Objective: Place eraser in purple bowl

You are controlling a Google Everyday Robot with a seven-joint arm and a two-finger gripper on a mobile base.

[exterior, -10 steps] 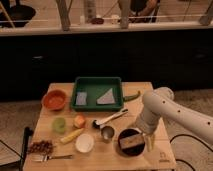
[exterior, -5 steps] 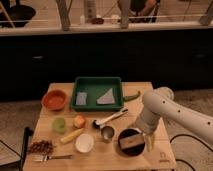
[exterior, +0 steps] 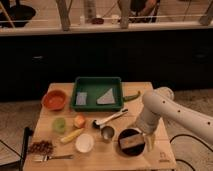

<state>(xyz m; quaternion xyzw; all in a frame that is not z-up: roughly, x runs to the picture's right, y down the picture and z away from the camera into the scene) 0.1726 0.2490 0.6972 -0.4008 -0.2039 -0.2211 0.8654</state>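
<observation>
The eraser [exterior: 131, 142] (judged light, stiff, pinchable across its width) is seen in the purple bowl [exterior: 120, 141]; the hand [exterior: 149, 142] is just right, and its width cannot be told

The one camera looks down at a slant from above the near edge of the surface [exterior: 49, 125], facing across it to dark cabinets [exterior: 100, 55] and a railing [exterior: 63, 15] beyond. It stands back enough that the whole surface fits, with floor [exterior: 20, 115] on either side. The tool [exterior: 148, 142] shows low and right of centre, just beside the purple bowl [exterior: 121, 137]. The tray [exterior: 97, 79] lies beyond the tool to the view's left, and the arm [exterior: 165, 107] runs off frame to the tool's right.
</observation>
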